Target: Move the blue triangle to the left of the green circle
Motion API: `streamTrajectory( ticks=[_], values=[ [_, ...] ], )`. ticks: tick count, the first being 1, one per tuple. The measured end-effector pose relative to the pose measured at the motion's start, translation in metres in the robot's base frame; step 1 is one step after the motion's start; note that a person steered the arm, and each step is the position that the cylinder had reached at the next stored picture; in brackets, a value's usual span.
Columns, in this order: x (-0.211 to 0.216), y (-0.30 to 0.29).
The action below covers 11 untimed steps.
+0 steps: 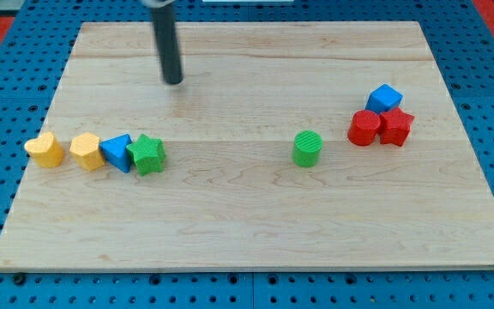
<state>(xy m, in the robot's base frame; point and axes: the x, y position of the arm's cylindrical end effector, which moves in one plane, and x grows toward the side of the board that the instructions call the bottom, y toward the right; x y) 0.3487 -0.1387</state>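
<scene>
The blue triangle lies at the view's left, wedged between a yellow hexagon on its left and a green star on its right, touching both. The green circle stands alone right of the board's middle, far from the triangle. My tip rests on the board near the view's top, above and to the right of the green star, apart from every block.
A yellow heart lies at the far left of the row. A blue cube, a red circle and a red star cluster at the right. The wooden board sits on a blue pegboard.
</scene>
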Motion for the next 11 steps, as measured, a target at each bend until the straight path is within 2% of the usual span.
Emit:
streamTrajectory(
  ticks=[1,2,3,4,5,6,7,8,10,11],
  values=[
    [0.047,-0.049],
    [0.118,-0.039],
    [0.159,-0.029],
    [0.165,-0.068],
    [0.175,0.042],
    [0.150,0.123],
    [0.127,0.167],
    [0.088,0.171],
    [0.074,0.206],
    [0.085,0.230]
  ],
)
